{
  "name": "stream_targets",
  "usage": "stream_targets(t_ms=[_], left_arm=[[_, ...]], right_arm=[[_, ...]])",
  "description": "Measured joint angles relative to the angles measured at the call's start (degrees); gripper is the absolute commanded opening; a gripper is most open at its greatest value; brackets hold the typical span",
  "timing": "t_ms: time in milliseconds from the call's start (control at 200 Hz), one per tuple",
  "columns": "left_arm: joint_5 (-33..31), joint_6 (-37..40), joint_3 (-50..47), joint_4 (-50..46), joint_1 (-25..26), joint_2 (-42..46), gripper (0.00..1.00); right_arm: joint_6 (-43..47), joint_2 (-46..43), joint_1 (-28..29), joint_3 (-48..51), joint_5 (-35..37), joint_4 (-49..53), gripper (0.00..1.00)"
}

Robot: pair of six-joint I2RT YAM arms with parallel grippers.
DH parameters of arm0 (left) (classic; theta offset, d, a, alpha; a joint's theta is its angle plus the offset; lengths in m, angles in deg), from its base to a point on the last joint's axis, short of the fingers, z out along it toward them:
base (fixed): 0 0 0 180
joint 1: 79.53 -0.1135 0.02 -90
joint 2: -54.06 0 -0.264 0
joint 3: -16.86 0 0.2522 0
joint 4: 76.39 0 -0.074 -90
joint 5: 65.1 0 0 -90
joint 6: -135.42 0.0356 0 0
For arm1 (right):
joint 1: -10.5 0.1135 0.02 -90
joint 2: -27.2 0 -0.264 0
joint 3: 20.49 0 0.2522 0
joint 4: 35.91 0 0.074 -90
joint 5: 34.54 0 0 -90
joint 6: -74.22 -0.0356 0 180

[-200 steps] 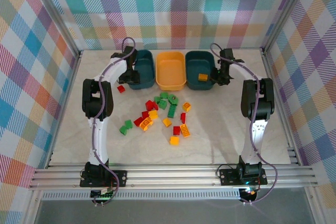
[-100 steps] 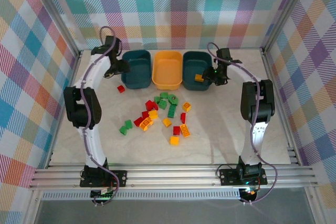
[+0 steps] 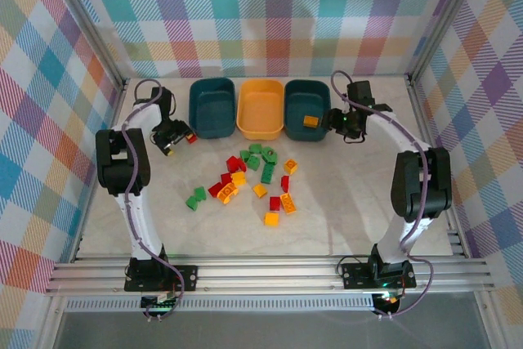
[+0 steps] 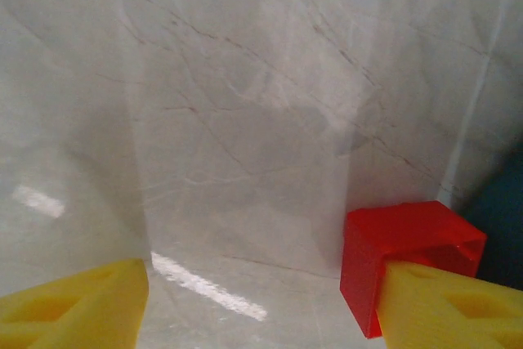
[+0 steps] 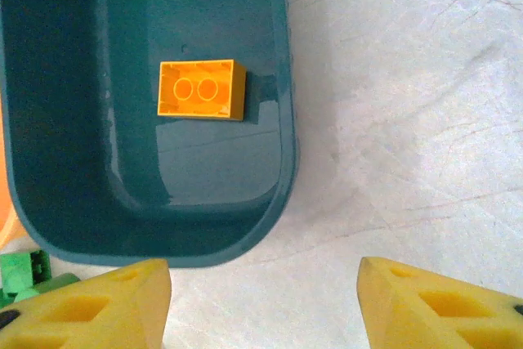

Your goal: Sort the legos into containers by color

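Marble tabletop (image 3: 351, 202), plaid walls (image 3: 327, 22). Our left gripper (image 4: 263, 284) is spread wide and low on the table. The red brick (image 4: 400, 243) sits right at the tip of one finger, so we read this as lining up a pick. Our right gripper (image 5: 263, 271) is wide and empty, beside the right teal bin (image 5: 276, 55), which holds one orange brick (image 5: 201, 89). The unsorted pile (image 3: 253, 176) sits mid-table.
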Motion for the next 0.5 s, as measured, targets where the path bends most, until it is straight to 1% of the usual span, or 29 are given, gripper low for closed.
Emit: stream_targets(t_ms=[75, 135, 365, 500], left_arm=[[1.11, -0.87, -1.66, 2.01, 0.0, 0.76, 0.75], [2.01, -1.29, -1.99, 2.75, 0.0, 0.81, 0.72], [3.17, -2.91, -4.48, 6.29, 0.0, 2.08, 0.61], [1.88, -2.78, -5.46, 4.94, 0.0, 3.76, 0.53]], right_arm=[[0.04, -0.7, 0.0, 0.83, 0.02, -0.37, 0.62], [0.04, -0.79, 0.0, 1.25, 0.02, -0.5, 0.62], [0.02, -0.79, 0.0, 2.23, -0.02, -1.11, 0.62], [0.02, -0.79, 0.0, 2.51, -0.04, -1.18, 0.62]])
